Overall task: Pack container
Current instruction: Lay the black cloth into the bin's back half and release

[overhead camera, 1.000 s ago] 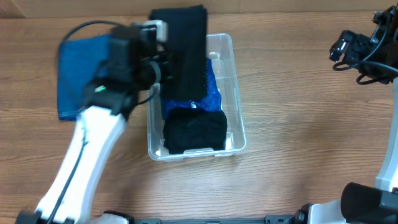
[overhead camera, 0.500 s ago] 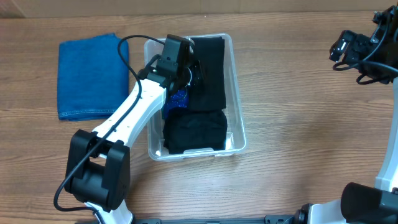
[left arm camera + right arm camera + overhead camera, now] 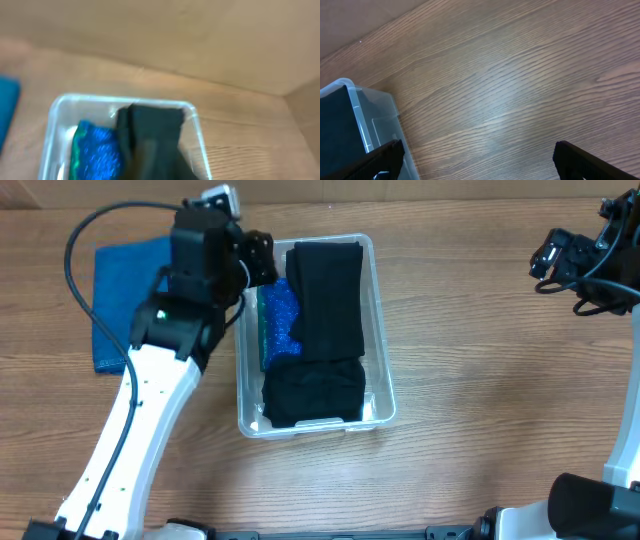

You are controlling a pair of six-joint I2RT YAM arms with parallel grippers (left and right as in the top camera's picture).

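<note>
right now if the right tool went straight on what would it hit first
Likely the wooden table, ahead of the right tool; the container sits off to one side. Depth is unclear.

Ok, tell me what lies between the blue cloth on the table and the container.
Nothing visible: the blue cloth lies just left of the container. The left arm hangs over the gap, hiding part of it.

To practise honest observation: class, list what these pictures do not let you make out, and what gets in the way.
Overhead, the left gripper has its fingers hidden by its own housing; the blurred left wrist view shows none.
Overhead, the left arm covers part of the blue cloth.
The sparkly blue item lies mostly under the long black cloth; its kind is unclear.
The container has its bottom covered by its contents.
</note>
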